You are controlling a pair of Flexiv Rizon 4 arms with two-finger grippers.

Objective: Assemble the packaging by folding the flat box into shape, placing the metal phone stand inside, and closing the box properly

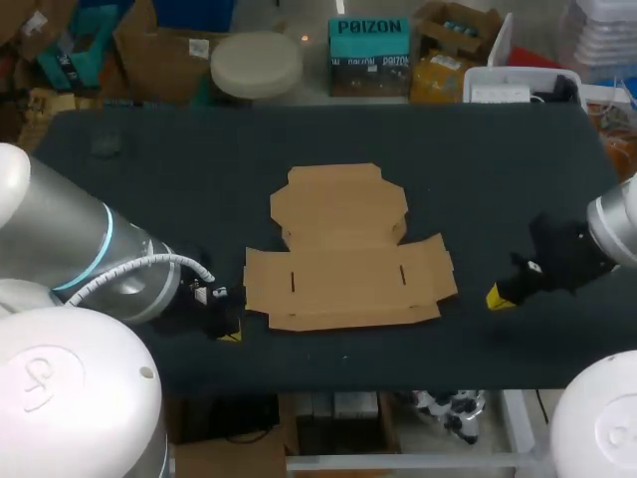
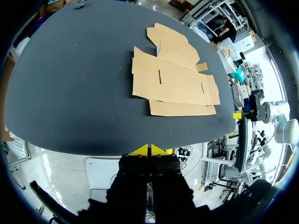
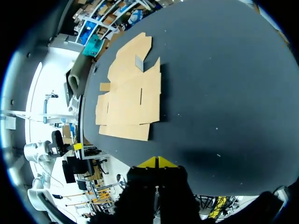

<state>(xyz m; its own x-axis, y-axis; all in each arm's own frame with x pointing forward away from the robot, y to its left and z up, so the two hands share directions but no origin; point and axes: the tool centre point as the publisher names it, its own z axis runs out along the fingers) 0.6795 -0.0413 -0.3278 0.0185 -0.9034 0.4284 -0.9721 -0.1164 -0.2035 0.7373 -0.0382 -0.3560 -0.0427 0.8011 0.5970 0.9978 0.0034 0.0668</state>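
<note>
A flat, unfolded brown cardboard box (image 1: 343,264) lies in the middle of the dark table (image 1: 149,179), its flaps spread out and two slits in its main panel. The left wrist view has it (image 2: 173,81) well ahead of my left gripper, and the right wrist view has it (image 3: 131,100) ahead of my right gripper. My left gripper (image 1: 230,336) (image 2: 149,150) hangs shut and empty near the table's front edge, left of the box. My right gripper (image 1: 495,298) (image 3: 159,162) is shut and empty to the right of the box, a little above the table.
The table's front edge (image 1: 348,383) runs just below both grippers. Dark tabletop surrounds the box on all sides, with wide stretches at the far left and far right. From each wrist view the other arm's yellow tip shows past the box (image 2: 238,115) (image 3: 78,146).
</note>
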